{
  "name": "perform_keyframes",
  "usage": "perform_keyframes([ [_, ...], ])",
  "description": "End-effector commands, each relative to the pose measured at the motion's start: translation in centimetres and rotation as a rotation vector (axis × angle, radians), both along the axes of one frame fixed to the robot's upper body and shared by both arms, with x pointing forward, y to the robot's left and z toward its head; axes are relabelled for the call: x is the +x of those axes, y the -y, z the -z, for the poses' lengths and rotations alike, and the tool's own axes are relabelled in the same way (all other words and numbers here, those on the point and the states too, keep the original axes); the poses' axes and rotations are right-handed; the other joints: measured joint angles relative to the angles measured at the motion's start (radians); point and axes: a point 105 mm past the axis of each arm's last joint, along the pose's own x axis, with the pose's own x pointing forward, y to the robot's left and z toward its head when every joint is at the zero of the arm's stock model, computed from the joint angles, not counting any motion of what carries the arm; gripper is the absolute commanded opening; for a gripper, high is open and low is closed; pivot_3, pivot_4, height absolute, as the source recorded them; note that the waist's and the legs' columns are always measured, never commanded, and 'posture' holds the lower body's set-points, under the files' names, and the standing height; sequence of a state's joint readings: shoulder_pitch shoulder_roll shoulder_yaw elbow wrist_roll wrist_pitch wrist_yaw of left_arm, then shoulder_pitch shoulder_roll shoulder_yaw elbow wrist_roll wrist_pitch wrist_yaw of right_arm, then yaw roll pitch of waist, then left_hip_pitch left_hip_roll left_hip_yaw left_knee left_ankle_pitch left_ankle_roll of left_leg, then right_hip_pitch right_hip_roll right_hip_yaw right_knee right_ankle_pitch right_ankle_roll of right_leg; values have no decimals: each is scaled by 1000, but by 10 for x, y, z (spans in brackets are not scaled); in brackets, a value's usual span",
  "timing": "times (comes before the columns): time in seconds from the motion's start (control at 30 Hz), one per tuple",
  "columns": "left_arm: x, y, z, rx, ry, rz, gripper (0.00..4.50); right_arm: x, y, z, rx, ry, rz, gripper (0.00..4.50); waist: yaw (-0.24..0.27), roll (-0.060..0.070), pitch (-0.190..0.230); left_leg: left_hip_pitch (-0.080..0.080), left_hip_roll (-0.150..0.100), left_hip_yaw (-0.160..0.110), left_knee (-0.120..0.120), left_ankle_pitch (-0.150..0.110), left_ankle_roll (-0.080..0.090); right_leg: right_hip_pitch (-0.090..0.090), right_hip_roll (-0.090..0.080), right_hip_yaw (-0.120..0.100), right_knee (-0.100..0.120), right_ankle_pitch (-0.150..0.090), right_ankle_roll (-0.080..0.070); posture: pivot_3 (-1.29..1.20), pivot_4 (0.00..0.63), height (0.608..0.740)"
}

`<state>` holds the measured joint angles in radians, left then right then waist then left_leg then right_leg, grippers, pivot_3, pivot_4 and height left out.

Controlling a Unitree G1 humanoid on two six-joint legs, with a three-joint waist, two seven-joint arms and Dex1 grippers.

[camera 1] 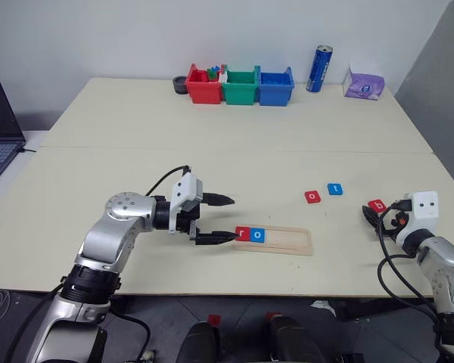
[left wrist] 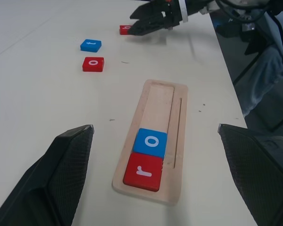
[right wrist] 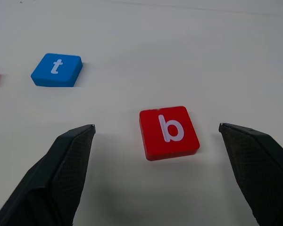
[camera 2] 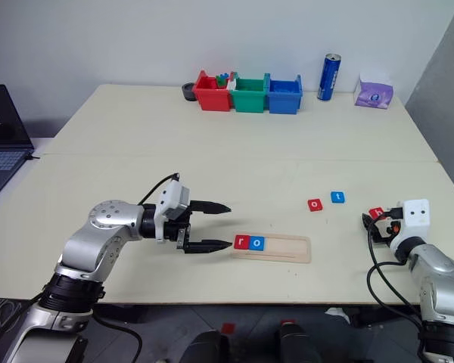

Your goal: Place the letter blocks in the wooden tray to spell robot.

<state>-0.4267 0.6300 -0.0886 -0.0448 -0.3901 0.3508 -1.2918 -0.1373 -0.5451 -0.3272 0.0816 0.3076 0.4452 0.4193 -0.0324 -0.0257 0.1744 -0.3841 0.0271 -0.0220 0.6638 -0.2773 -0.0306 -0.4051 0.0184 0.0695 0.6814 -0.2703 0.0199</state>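
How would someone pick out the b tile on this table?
Start at the wooden tray near the table's front edge, then look toward the robot's right. The b tile lies alone between the open fingers of the right claw. It is red, apart from the red o and blue t.

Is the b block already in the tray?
No, the red b block lies flat on the table between the open right tool fingers, while the wooden tray holds just r and o.
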Motion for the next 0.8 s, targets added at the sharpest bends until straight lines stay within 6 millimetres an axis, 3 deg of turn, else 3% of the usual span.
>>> perform_keyframes([
  [0.03, -7, -15, -6, -3, 49, 11, 4466, 6, 5, -6, -22, 19, -13, 4500, -1, 0, 0, 0, 0, 0, 0, 0, 0, 0, 0, 0, 0, 0, 0, 0, 150, 740],
  [0.2, -11, -26, 6, 49, 61, 18, 4466, 15, 5, -2, 9, 3, -9, 4500, -2, 0, 0, 1, 0, 1, 0, 0, 0, 0, 0, 1, 0, 0, 0, 0, 150, 740],
  [0.37, -10, -24, 9, 57, 63, 17, 4466, 19, 5, 4, 25, -33, -4, 4500, -1, 0, 0, 1, 0, 1, 0, 0, 0, 0, 0, 1, 0, 0, 0, 0, 150, 740],
  [0.67, -22, -27, 10, 46, 78, 48, 4500, 16, 8, 4, -16, -45, 21, 1533, -1, 0, 0, 0, 1, 1, 0, 0, 0, 0, 0, 1, 0, 0, 0, 0, 150, 740],
  [0.8, -23, -23, 9, 37, 79, 48, 4500, 5, -6, -5, -19, -22, -17, 1469, 2, 0, 0, 0, 1, -1, 0, 0, 0, 0, 0, 1, 0, 0, 0, 0, 150, 740],
])
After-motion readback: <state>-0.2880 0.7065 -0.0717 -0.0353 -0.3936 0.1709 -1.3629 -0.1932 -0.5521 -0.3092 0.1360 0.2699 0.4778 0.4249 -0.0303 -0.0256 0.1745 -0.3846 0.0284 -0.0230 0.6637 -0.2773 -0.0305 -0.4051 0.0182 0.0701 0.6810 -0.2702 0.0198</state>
